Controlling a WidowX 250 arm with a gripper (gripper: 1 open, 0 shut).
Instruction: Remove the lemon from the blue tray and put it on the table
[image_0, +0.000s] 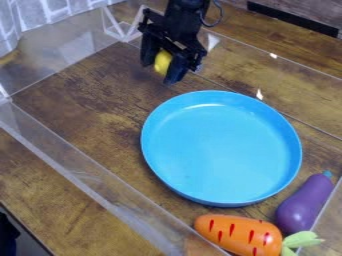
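Gripper (170, 62) jaws clamped on lemon (163, 62) — clear of blue tray (221, 145), low over bench (94, 95), likely for set-down.

clear plastic walls (80, 175) around the scene, pale glare spots on glossy surfaces

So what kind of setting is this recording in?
Likely a lab test bench with toy food: a glossy wood-grain table fenced by clear plastic walls, plus a blue tray, toy carrot and toy eggplant.
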